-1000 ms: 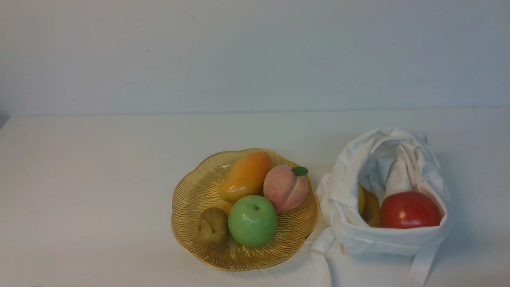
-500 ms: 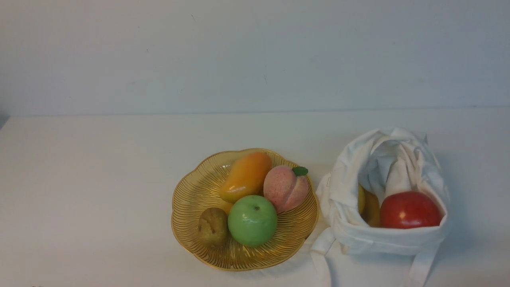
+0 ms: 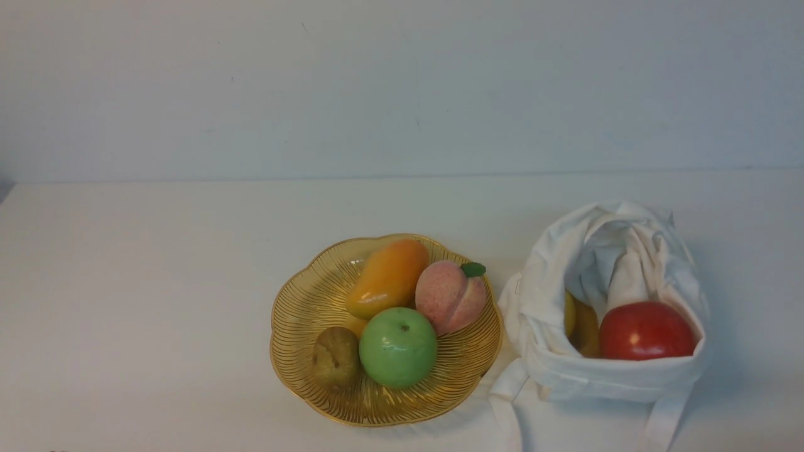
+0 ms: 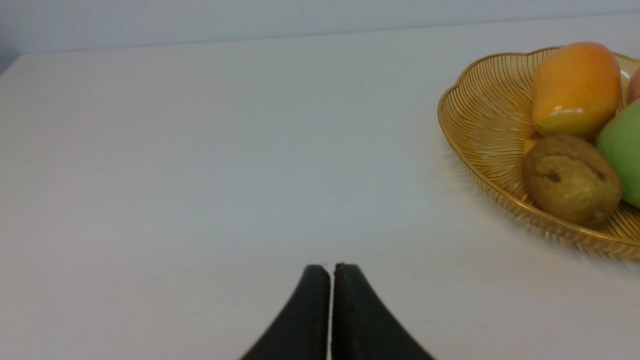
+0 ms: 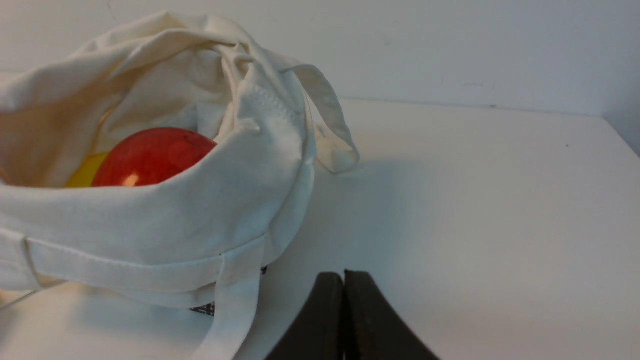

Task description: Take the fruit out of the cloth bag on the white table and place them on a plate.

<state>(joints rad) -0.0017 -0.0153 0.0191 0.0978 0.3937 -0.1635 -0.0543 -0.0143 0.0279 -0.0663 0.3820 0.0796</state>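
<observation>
Both end effectors closed, empty: left [image 4: 330, 266] well clear of plate [image 4: 480, 125] rim; right [image 5: 344, 274] beside cloth bag [image 5: 165, 225].

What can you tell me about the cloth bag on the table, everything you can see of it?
The cloth bag is soft off-white fabric with stitched seams and flat straps, one trailing toward the camera. It sits slumped on the white table, right of the golden plate, its mouth open and crumpled. Inside rest a glossy red apple and a yellow fruit, partly hidden by folds. Its left side comes very near the plate's rim; whether they touch is unclear. Neither gripper touches it.
</observation>
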